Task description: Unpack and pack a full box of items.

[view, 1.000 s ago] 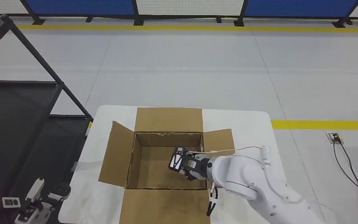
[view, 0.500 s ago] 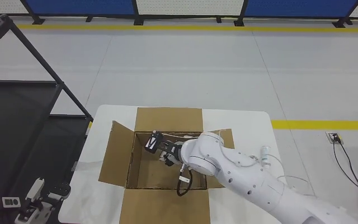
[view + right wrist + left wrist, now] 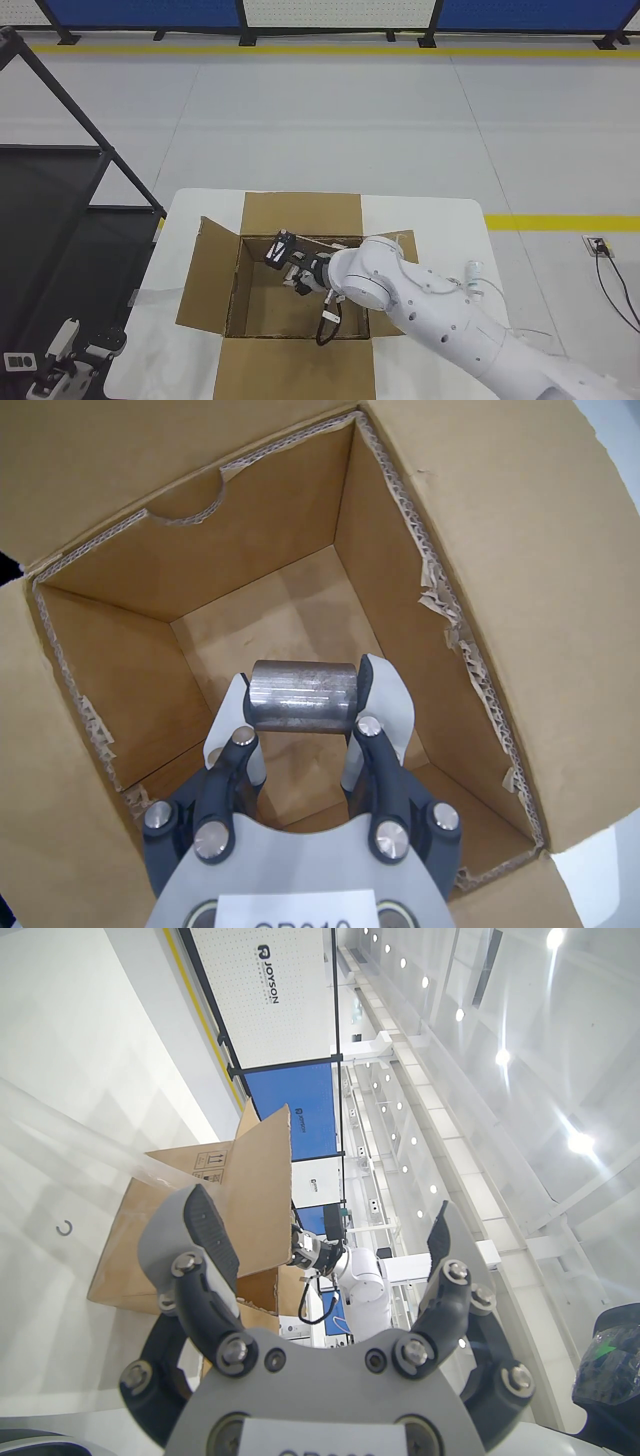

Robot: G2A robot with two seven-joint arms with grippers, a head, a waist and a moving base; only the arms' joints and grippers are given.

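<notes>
An open cardboard box (image 3: 300,213) stands on the white table with its flaps spread. My right gripper (image 3: 283,250) hangs above the box near its far wall. In the right wrist view the right gripper (image 3: 305,680) is shut on a short grey metal cylinder (image 3: 301,696), held crosswise above the bare box floor (image 3: 280,610). My left gripper (image 3: 320,1208) stands open with nothing between its fingers, off to one side of the box (image 3: 235,1188). From there the right arm (image 3: 360,1273) shows beyond a flap.
A small pale bottle (image 3: 474,272) lies on the table right of the box. A black metal frame (image 3: 60,200) stands left of the table. The torn edges of the box flaps (image 3: 450,615) ring the opening. A small ring (image 3: 64,1228) lies on the table.
The right gripper, holding the cylinder, has swung from the box's near right part to its far left part, then edged slightly back right.
</notes>
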